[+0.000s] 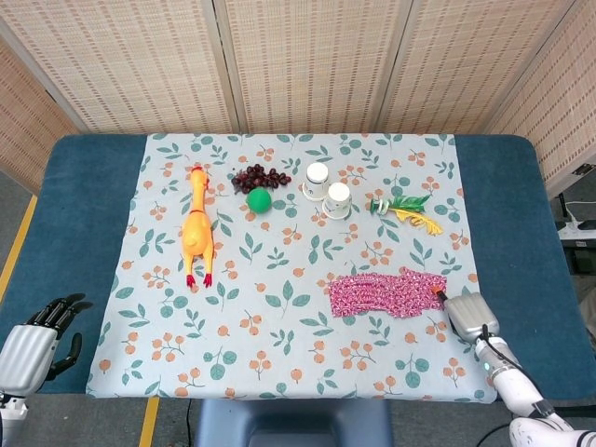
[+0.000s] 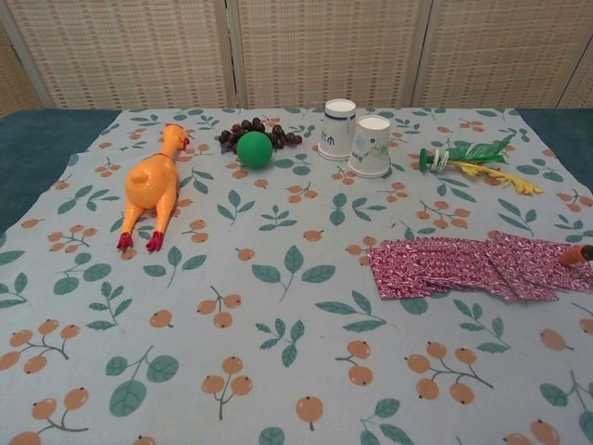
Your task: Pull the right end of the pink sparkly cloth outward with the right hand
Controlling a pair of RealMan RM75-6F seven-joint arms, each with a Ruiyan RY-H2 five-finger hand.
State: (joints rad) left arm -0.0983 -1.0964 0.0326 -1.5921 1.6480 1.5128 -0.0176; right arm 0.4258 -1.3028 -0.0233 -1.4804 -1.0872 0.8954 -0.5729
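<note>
The pink sparkly cloth (image 1: 386,292) lies crumpled on the floral tablecloth, right of centre; the chest view shows the cloth (image 2: 473,267) at its right side. My right hand (image 1: 467,317) sits at the cloth's right end, back upward. Its orange-tipped fingertips (image 1: 438,294) pinch the cloth's edge, and one fingertip (image 2: 574,255) shows at the chest view's right border. My left hand (image 1: 33,340) hangs off the table's near left corner, its fingers apart and holding nothing.
A rubber chicken (image 1: 196,228) lies at the left. Dark grapes (image 1: 260,176), a green ball (image 1: 259,199), two paper cups (image 1: 328,190) and a green-and-yellow toy (image 1: 405,207) line the far side. The blue table (image 1: 517,223) shows bare beyond the tablecloth's right edge.
</note>
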